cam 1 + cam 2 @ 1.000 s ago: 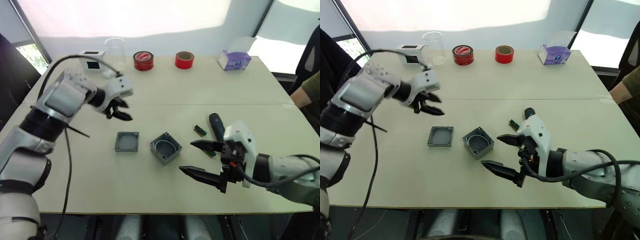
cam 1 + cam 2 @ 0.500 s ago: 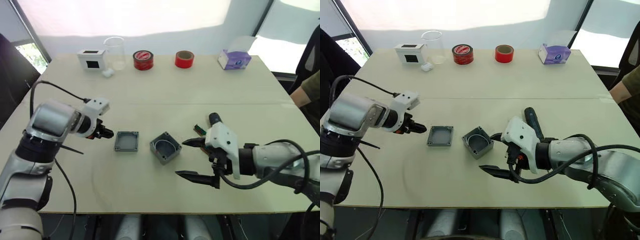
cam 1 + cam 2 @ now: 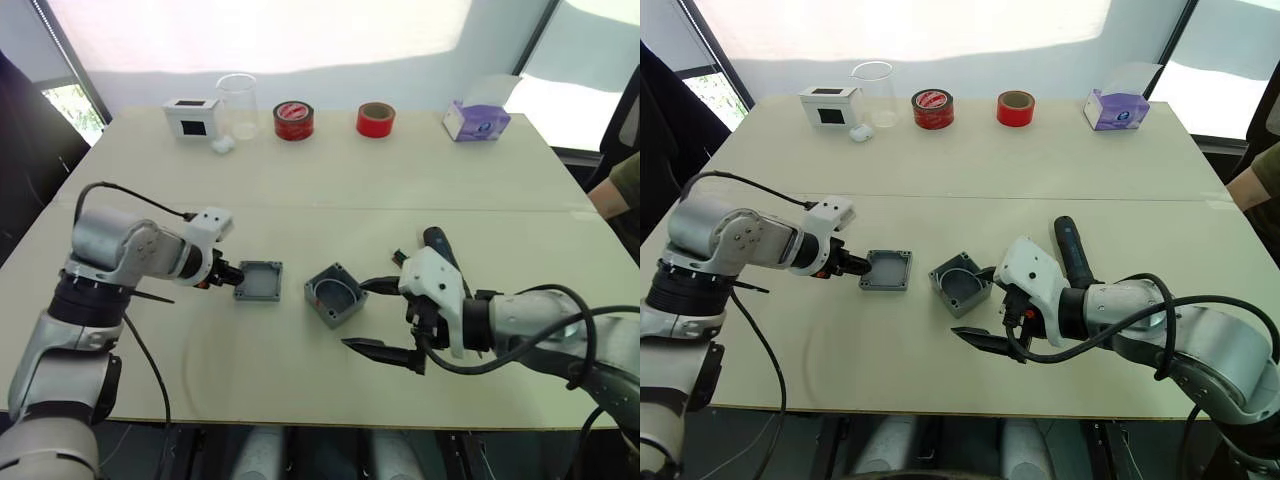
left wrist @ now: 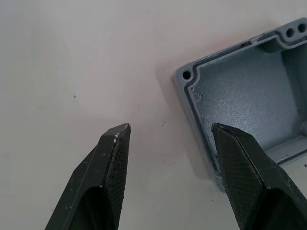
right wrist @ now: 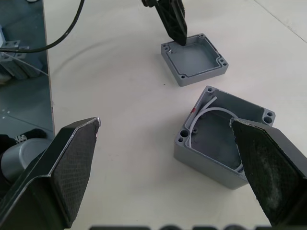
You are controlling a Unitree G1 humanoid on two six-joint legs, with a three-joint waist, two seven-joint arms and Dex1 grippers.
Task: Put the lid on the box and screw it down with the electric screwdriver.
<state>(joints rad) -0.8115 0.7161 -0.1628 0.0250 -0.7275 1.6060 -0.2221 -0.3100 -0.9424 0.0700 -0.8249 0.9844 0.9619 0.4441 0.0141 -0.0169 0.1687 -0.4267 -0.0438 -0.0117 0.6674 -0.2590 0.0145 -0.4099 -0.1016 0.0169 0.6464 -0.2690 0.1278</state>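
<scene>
Since a second ago the left pincer (image 4: 168, 139) has dropped from above the counter (image 3: 330, 180) to counter level at the lid's edge, and the right pincer (image 3: 375, 315) has slid in toward the box. The lid (image 3: 259, 281) lies flat on the counter, hollow side up, and the left pincer is spread at the edge facing the robot's left: in the left wrist view one fingertip (image 4: 230, 143) sits at the lid's rim while the other rests over bare counter beside it. Whether that fingertip touches the rim cannot be told. The box (image 3: 334, 295) stands open-side up just right of the lid, apart from it, with a pale wire curled inside and a small red mark on its rim. The right pincer is spread wide, well above the counter beside the box's right side; the box lies ahead of it, nearer one finger. The electric screwdriver (image 3: 1072, 252) lies on the counter behind the right arm.
</scene>
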